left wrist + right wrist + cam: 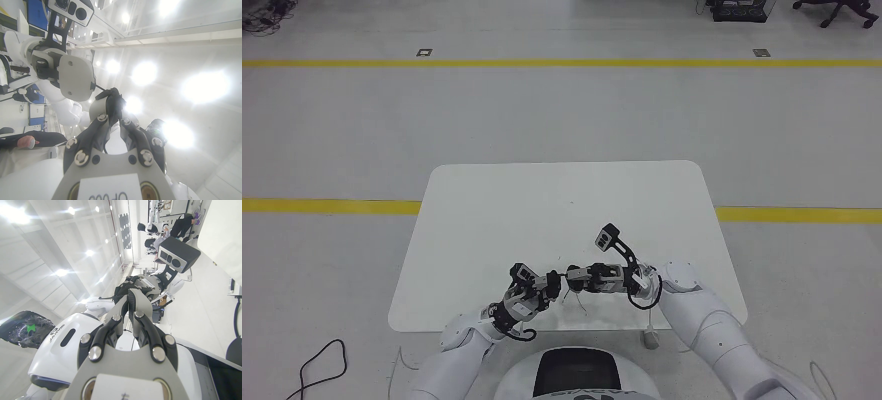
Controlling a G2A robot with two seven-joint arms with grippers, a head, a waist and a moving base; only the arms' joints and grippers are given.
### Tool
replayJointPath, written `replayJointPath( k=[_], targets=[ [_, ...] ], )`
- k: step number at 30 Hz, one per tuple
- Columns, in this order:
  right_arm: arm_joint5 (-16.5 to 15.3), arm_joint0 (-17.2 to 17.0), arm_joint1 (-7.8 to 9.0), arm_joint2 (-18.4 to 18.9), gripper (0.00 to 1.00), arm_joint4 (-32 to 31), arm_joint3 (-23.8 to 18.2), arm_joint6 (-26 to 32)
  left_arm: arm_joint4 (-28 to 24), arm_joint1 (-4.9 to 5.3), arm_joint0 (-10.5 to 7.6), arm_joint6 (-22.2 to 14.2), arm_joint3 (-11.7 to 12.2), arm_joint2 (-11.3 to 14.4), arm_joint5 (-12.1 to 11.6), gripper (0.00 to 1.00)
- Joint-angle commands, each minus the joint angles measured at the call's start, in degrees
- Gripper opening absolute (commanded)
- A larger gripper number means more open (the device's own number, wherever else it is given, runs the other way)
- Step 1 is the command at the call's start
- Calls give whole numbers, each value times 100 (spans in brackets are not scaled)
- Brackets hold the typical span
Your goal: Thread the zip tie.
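**A:** Left gripper (550,284) is up over the near edge of the white table (562,195), fingers pinched tight on the black zip tie (106,298)!

**B:** And that thin strand runs straight across to the right gripper (578,277), just beside it. Its fingers are pressed together on the other end.

**A:** Tips nearly meeting, with the tie held in the air between them!

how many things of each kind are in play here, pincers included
grey and black pincers: 2, the left pincer and the right pincer, each shut on the tie
thin black plastic zip tie: 1
white rounded table: 1
total: 4
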Motion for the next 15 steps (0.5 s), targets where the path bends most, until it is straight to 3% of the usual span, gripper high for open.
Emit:
replayJointPath(
  k=[1, 15],
  targets=[
    [0, 2, -2, 1, 0, -11, 5, -11, 0, 0, 0, 0, 0, 0, 0, 0],
    [0, 13, -19, -18, 0, -82, 51, -82, 0, 0, 0, 0, 0, 0, 0, 0]
  ],
)
